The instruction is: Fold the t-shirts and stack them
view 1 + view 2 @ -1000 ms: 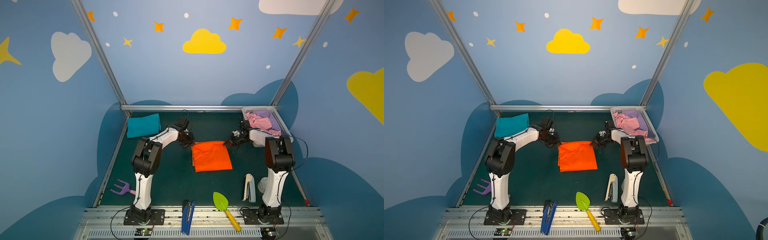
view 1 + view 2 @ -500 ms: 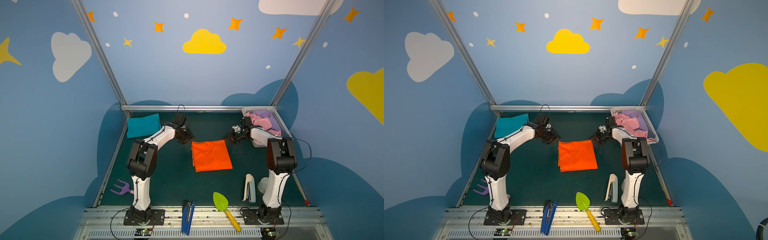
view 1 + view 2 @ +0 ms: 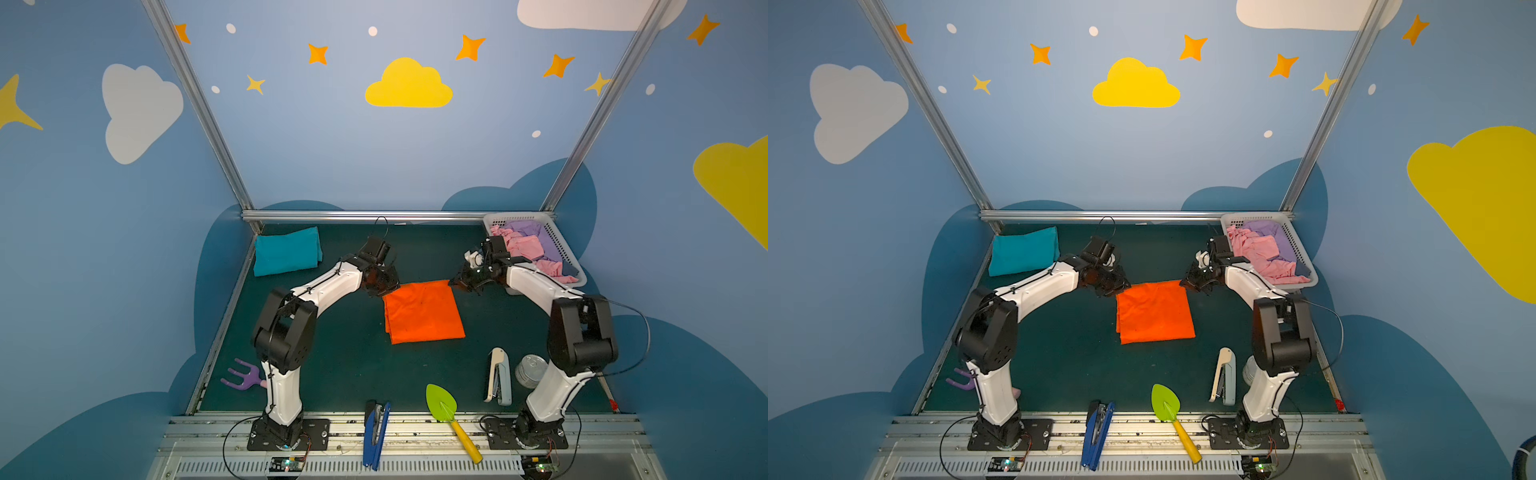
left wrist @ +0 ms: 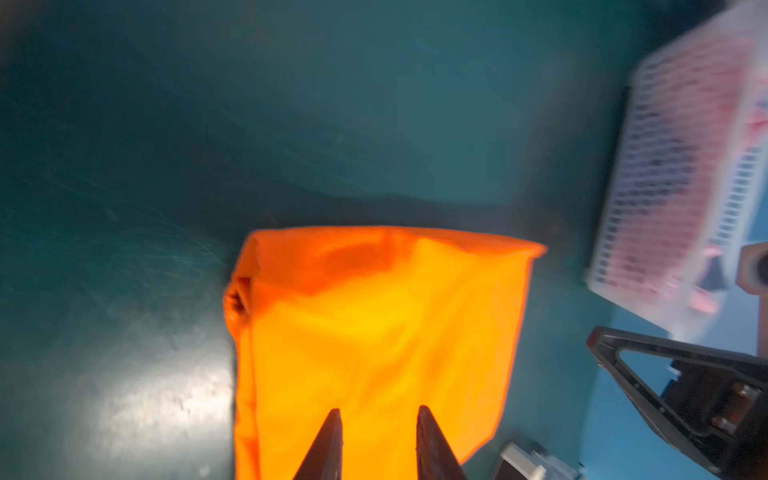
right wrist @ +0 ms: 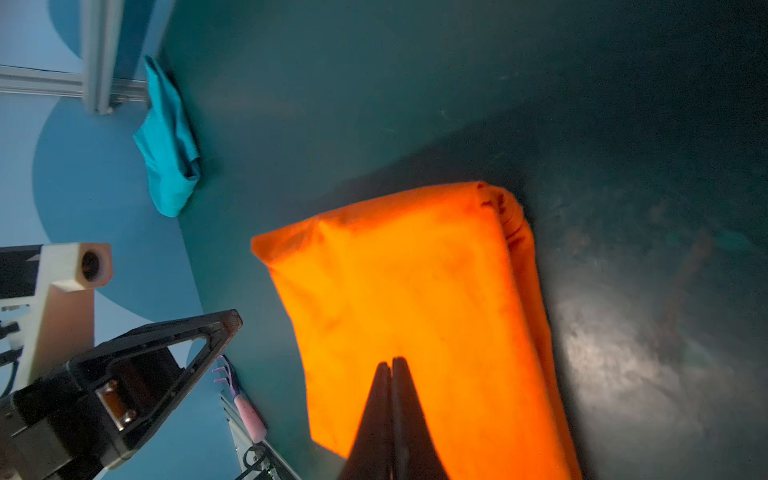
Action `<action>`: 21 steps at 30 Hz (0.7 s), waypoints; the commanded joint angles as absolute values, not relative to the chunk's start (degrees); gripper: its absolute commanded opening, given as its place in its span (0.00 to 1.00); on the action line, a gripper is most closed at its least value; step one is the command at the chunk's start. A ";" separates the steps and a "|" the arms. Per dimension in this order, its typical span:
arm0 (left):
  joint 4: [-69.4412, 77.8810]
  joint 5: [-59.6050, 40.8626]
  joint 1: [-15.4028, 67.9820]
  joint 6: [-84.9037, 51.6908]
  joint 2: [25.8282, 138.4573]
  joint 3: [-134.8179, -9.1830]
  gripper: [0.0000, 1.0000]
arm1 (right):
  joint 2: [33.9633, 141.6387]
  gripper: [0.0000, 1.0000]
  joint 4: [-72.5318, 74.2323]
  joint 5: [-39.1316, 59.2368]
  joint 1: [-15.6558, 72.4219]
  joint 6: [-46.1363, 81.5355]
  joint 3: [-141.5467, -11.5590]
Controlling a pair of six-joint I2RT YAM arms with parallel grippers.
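Observation:
The orange t-shirt [image 3: 424, 311] [image 3: 1154, 311] lies folded into a flat rectangle in the middle of the green mat. The teal t-shirt [image 3: 286, 250] [image 3: 1023, 250] lies folded at the far left corner. My left gripper [image 3: 384, 289] [image 4: 378, 411] hovers at the orange shirt's far left corner, its jaws open with only cloth [image 4: 374, 332] showing beyond them. Over the far right corner, my right gripper [image 3: 459, 284] [image 5: 392, 361] is shut, tips pressed together above the cloth [image 5: 415, 291], and I see no fold between them.
A white lattice basket [image 3: 559, 245] with pink and purple clothes stands at the far right, close behind my right arm. Along the near edge lie a purple rake [image 3: 243, 376], a blue stapler [image 3: 376, 432], a green trowel [image 3: 442, 405], a pale stapler [image 3: 498, 376] and a tin can [image 3: 530, 370].
Both grippers drew back a little from the orange shirt's far corners and have returned to them. The left jaws now stand apart. The shirt has stayed flat.

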State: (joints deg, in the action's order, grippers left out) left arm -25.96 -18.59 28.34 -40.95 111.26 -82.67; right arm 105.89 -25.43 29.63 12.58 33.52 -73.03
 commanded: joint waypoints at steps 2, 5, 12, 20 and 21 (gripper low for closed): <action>-25.39 -18.45 26.72 -41.16 116.40 -82.59 0.29 | 115.33 0.00 -23.21 30.31 12.09 32.43 -78.24; -25.31 -18.52 25.16 -40.99 119.00 -82.92 0.29 | 120.65 0.00 -22.70 31.01 11.28 33.21 -82.26; -28.99 -15.02 24.22 -38.78 116.65 -84.64 0.30 | 116.62 0.00 -23.57 32.60 10.88 33.01 -83.14; -28.11 -9.60 26.20 -39.24 103.81 -74.75 0.62 | 97.09 0.04 -25.72 26.73 10.98 30.59 -70.62; -27.51 -9.58 26.72 -39.36 103.38 -73.39 0.65 | 95.55 0.04 -26.08 26.71 10.95 30.56 -69.55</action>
